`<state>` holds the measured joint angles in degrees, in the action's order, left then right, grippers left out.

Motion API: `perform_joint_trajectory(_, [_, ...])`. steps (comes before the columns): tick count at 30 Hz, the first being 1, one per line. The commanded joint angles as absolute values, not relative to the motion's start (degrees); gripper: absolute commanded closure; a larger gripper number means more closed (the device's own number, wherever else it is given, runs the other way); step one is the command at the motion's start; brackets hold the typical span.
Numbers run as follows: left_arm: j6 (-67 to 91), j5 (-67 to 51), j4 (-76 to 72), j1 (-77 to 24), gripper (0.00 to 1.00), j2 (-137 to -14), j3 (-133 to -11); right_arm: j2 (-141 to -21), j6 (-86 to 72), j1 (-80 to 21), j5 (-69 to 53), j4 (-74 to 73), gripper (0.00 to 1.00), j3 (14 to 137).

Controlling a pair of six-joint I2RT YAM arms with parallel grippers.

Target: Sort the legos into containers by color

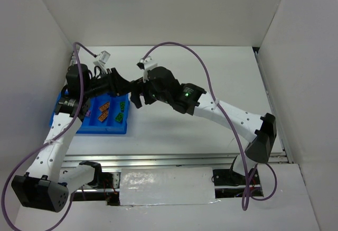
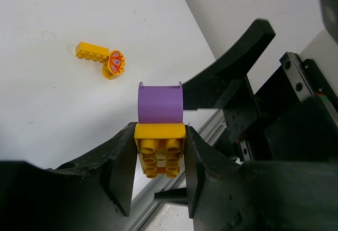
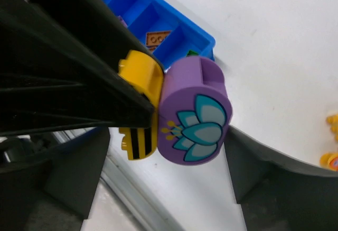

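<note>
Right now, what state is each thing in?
Left fingers: shut on the yellow brick.
Purple piece: joined to that brick, held aloft.
Right fingers: open, either side of the purple piece.
Blue tray: flat, orange and green bricks inside.
Two yellow legos: loose on the table.

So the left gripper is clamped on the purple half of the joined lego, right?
Not quite: the left gripper is clamped on the yellow half, and the purple half sticks out free beyond it. The left wrist view shows this.
</note>
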<state>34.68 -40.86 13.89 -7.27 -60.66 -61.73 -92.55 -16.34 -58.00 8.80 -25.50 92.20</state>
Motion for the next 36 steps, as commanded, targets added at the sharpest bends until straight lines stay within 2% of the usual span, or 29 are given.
perform_joint_trajectory(1, [33.13, -42.45, 13.45, -7.56, 1.00, -60.65, -63.63, -88.61, -16.79, -58.62, 5.30, -20.41, 0.01, 90.72])
perform_joint_trajectory(4, [32.44, -43.15, 13.71, -7.56, 1.00, -60.56, -64.16, -84.65, -16.79, -56.43, -1.29, -15.67, 0.00, 84.92])
perform_joint_trajectory(8, [31.47, -46.05, 13.19, -7.47, 1.00, -60.03, -64.51, -76.32, -16.61, -49.06, -20.59, -12.13, 0.00, 76.49])
perform_joint_trajectory(12, [30.32, -52.81, 9.16, -7.21, 1.00, -57.84, -62.93, -71.55, -15.04, -43.51, -32.74, -12.39, 0.00, 74.18])
perform_joint_trajectory(18, [31.46, -61.85, 0.81, -7.21, 1.00, -53.35, -60.03, -68.73, -17.30, -42.89, -38.32, -9.85, 0.00, 73.83])
perform_joint_trajectory(27, [41.39, -71.18, -14.14, -7.29, 1.00, -49.75, -55.55, -72.33, -21.35, -42.80, -41.48, -1.68, 0.01, 75.06])
perform_joint_trajectory(30, [43.23, -72.16, -16.96, -7.47, 1.00, -49.75, -54.67, -73.47, -22.76, -42.80, -44.29, -0.18, 0.05, 75.41])
perform_joint_trajectory(33, [43.33, -72.42, -17.40, -7.65, 1.00, -50.01, -54.75, -75.32, -24.87, -42.80, -48.33, 3.41, 0.14, 76.11])
perform_joint_trajectory(34, [42.90, -72.33, -16.97, -7.56, 1.00, -50.01, -55.02, -75.93, -26.44, -42.89, -49.21, 4.47, 0.21, 75.77])
perform_joint_trajectory(36, [40.80, -71.46, -14.43, -7.65, 1.00, -50.01, -55.72, -76.37, -28.12, -42.98, -52.62, 6.84, 0.24, 75.06])
